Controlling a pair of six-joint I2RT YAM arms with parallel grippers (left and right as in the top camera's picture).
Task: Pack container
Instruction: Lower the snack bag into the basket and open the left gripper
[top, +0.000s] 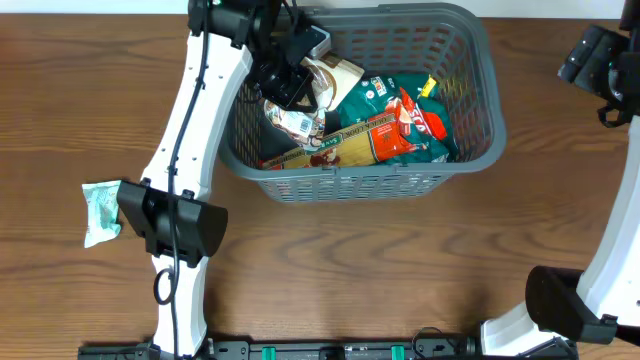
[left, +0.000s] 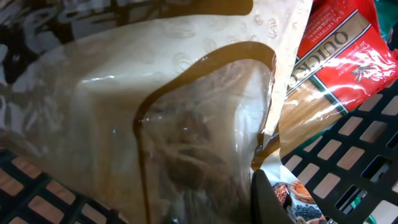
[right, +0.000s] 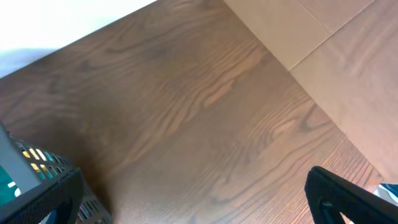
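Firstly, green packet (top: 100, 212): lies on the table (top: 350, 270) at about 9 o'clock in the overhead view, outside the container. It is probably waiting its turn, and the left arm's black joint hides part of it.
Left gripper (top: 290, 84): closed down tight and apparently pinching the beige packet (top: 335, 72) by its upper edge. This would let the packet hang over the container's 10 o'clock corner for lowering. The fingers show in the overhead view, at the packet's edge.
Beige packet, close up: fills the left wrist view; glare on its clear window makes the contents hard to read.
Container (top: 482, 60): sits at 12 o'clock on the table, already holding a pasta packet (top: 350, 140) and a red packet (top: 420, 120).
Right gripper (top: 603, 72): at 2 o'clock, jaws spread wide and holding nothing. It is parked apart from the container, likely to leave the other arm room, and the frame edge cuts off part of it.
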